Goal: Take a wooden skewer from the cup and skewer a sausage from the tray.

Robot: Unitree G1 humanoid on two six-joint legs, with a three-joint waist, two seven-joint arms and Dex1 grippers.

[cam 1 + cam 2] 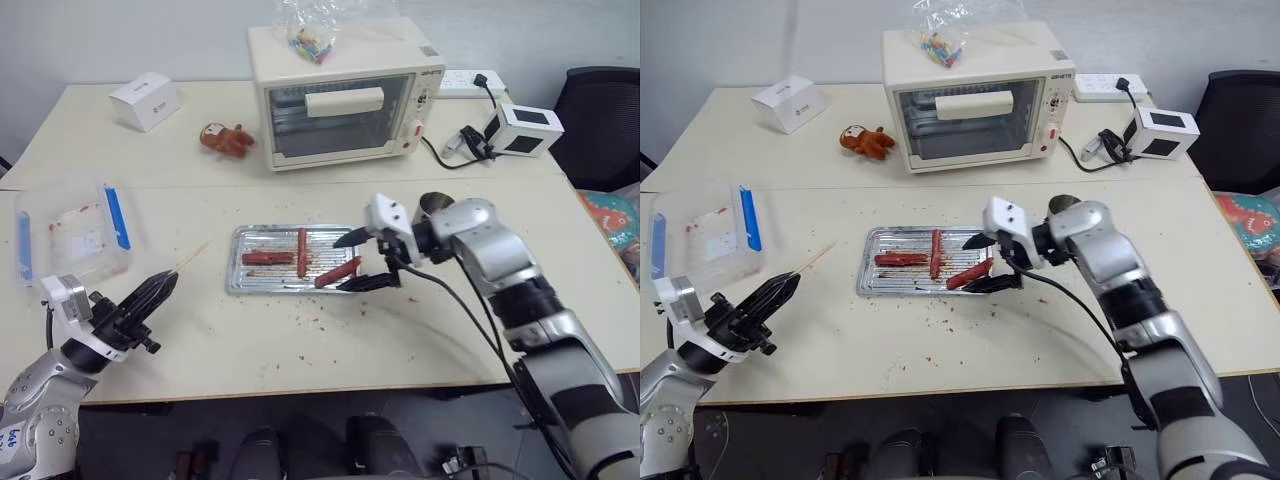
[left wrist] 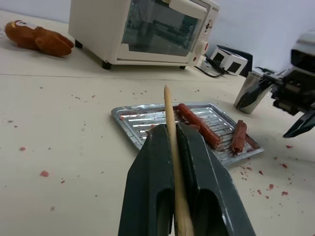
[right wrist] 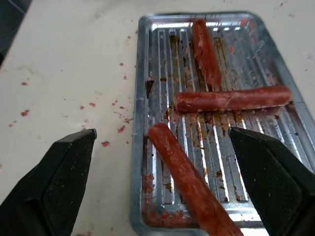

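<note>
Your left hand (image 1: 160,288), well left of the tray (image 1: 240,282), clamps the wooden skewer (image 2: 172,147) tip-forward for piercing. Your right hand (image 3: 162,162) hangs spread astride the sausage (image 3: 189,182) at the tray's near edge, ready to steady it.

- The tray (image 1: 255,279) lies mid-worktop (image 1: 420,340), three sausages in it; the sausage (image 1: 338,272) lies nearest its right end.
- Behind the tray stands a toaster oven (image 1: 340,95), with a bag (image 1: 312,28) on top.
- A plastic box (image 1: 70,232) lies far left.
- The cup (image 2: 250,92) stands right of the tray.
- A toy (image 1: 226,139) lies left of the oven.
</note>
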